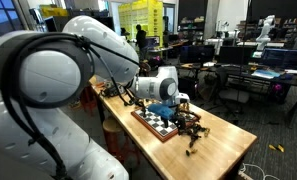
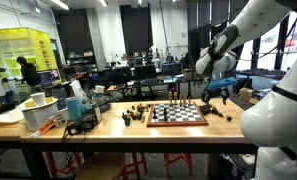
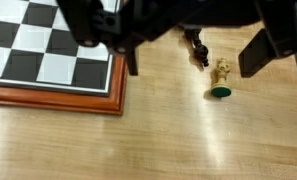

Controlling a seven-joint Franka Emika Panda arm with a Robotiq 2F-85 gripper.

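Down over the light wooden desk (image 3: pixel 148 140) hangs the gripper (image 3: pixel 196 55), and the wrist view shows its dark fingers (image 3: pixel 260 55) spread wide apart, gripping nothing. Between them, on bare wood, sits a pale tan chess piece with a green felt base (image 3: pixel 221 80). It is closer to the finger on the right of that picture and touches neither. Whether it stands or lies toppled, I cannot tell from this angle. Just above it in the wrist view is a black chess piece (image 3: pixel 197 45), close to the tan one but apart from it.

Off to the left of both is the black-and-white chessboard with a reddish wooden frame (image 3: pixel 48 50), with its corner near the other finger. Both pieces are off the board, on the desk beside it.

In an exterior view the gripper (image 2: pixel 216 92) hovers low past the far end of the chessboard (image 2: pixel 178 115), and a huddle of dark chess pieces (image 2: pixel 136 116) waits by the opposite end. In an exterior view from behind the arm, the gripper (image 1: pixel 181 108) hangs at the board's edge (image 1: pixel 151 121).
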